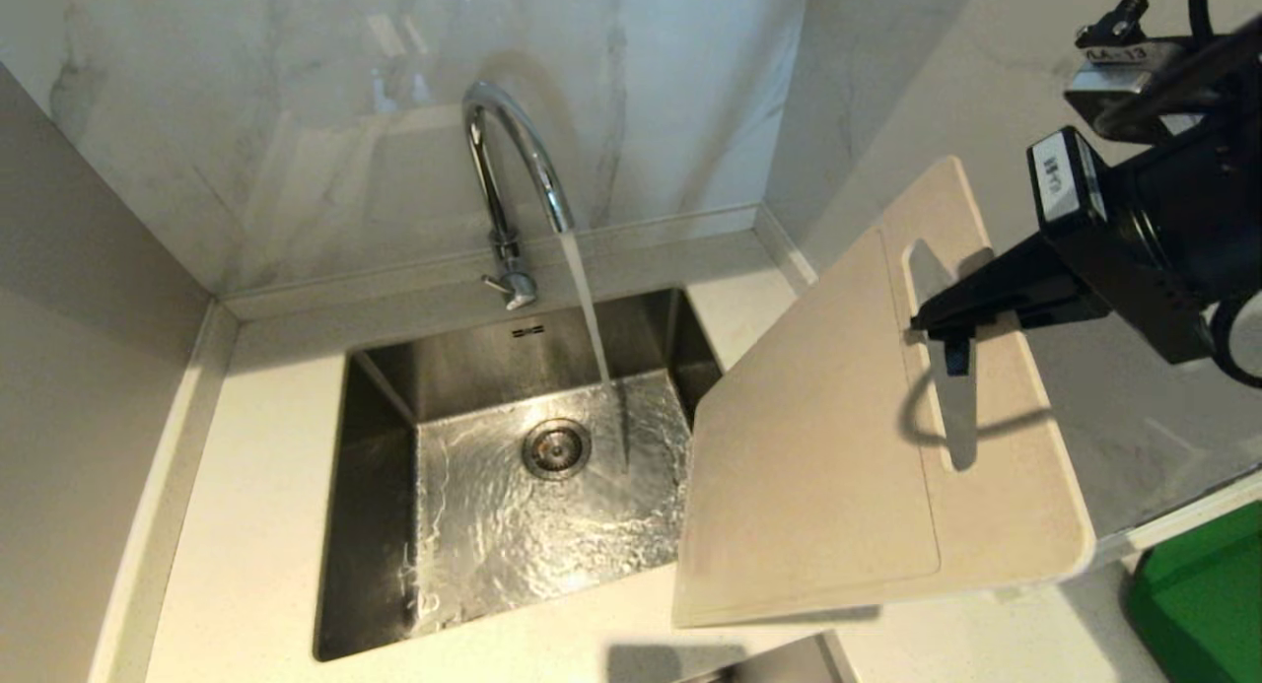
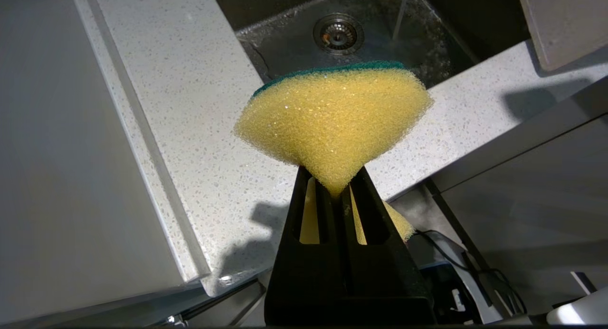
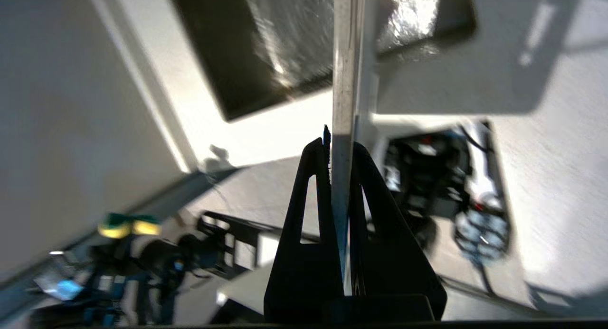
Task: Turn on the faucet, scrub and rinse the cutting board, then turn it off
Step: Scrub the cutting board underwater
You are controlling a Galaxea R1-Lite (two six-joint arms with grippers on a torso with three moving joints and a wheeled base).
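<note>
Tap [image 1: 513,170]: standing at the back edge of the sink [image 1: 380,525], with water [image 1: 592,308] running from its spout down to the basin floor, just beside the drain [image 1: 556,447].
Sink: sitting in the pale speckled worktop [image 1: 256,466], its steel floor glistening wet.
Cutting board [image 1: 838,446]: hanging in the air off the sink's right side, tilted, its lower left corner reaching over the sink's right rim; it is not lying on the worktop. The slot handle is sitting near the edge farthest from the sink.
Right tool [image 1: 932,328]: reaching in from the right of the sink and pinching the board's thin edge at the slot handle; in the right wrist view the two black fingers [image 3: 318,177] are pressing on either side of the board [image 3: 344,82], nearly closed.
Left tool [image 2: 335,189]: out of the head view; in the left wrist view it is hovering over the worktop's front strip near the sink, fingers squeezed tight on a yellow sponge [image 2: 332,120] with a green scrub face, the sponge fanning out beyond the tips.
Green object [image 1: 1203,594]: sitting low to the right of the sink, past the worktop's edge.
</note>
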